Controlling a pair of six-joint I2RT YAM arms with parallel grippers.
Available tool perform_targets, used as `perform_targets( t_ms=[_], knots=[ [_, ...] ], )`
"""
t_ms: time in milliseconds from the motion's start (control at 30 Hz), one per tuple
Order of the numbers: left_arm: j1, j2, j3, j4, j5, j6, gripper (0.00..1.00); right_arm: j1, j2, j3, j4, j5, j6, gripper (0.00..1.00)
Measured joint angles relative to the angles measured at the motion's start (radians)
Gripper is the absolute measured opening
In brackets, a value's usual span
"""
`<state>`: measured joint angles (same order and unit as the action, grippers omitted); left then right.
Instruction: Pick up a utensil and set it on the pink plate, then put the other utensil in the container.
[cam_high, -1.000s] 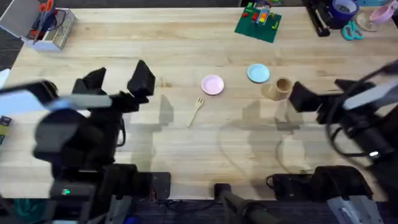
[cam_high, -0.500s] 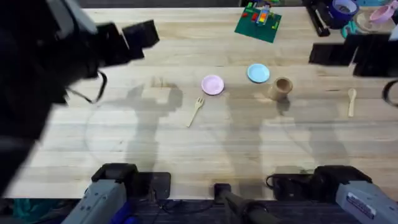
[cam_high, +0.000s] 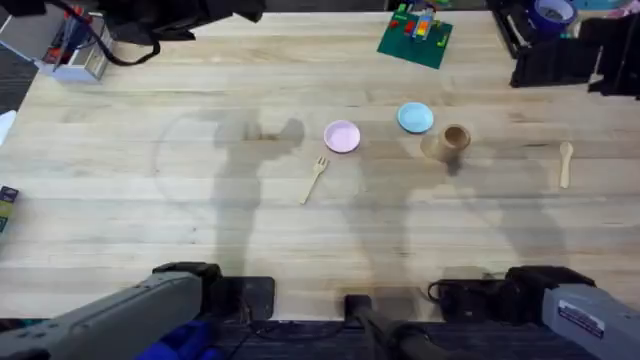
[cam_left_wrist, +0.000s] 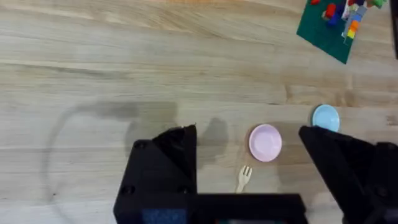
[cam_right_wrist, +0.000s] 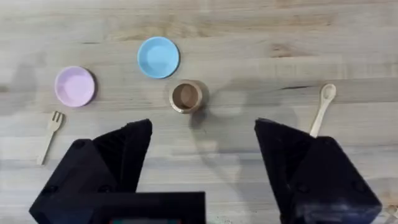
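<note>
The pale wooden fork lies on the table just in front of the pink plate. To the right, the tan cylindrical container stands upright, and the wooden spoon lies further right. My left gripper is open and high above the table, with the pink plate and fork far below between its fingers. My right gripper is also open and high, over the container, with the spoon beside one finger. Neither holds anything.
A light blue plate sits between the pink plate and the container. A green brick baseplate lies at the back, a clear box of pens at the back left, and tape and scissors at the back right.
Both arms have lifted higher above the table and tilted, their fingers now further back in the view, uncovering the spoon. The objects have not moved.
</note>
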<state>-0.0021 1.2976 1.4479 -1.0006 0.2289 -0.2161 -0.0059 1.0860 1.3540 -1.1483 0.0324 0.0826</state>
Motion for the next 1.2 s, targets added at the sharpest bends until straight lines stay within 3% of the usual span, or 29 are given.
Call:
perform_targets(
  t_ms=[767, 1133, 1200],
  knots=[
    [0.0, 0.006, 0.01, -0.033, 0.018, 0.0, 0.992, 0.0, 0.0, 0.001, 0.048, -0.003, 0.0, 0.996],
    [-0.002, 0.006, 0.01, -0.11, 0.115, 0.031, 0.994, 0.0, 0.0, 0.001, -0.065, 0.018, 0.01, 0.996],
    [-0.029, 0.006, 0.01, -0.155, 0.128, 0.051, 0.994, 0.0, 0.0, 0.001, -0.095, 0.076, 0.044, 0.995]
  ],
)
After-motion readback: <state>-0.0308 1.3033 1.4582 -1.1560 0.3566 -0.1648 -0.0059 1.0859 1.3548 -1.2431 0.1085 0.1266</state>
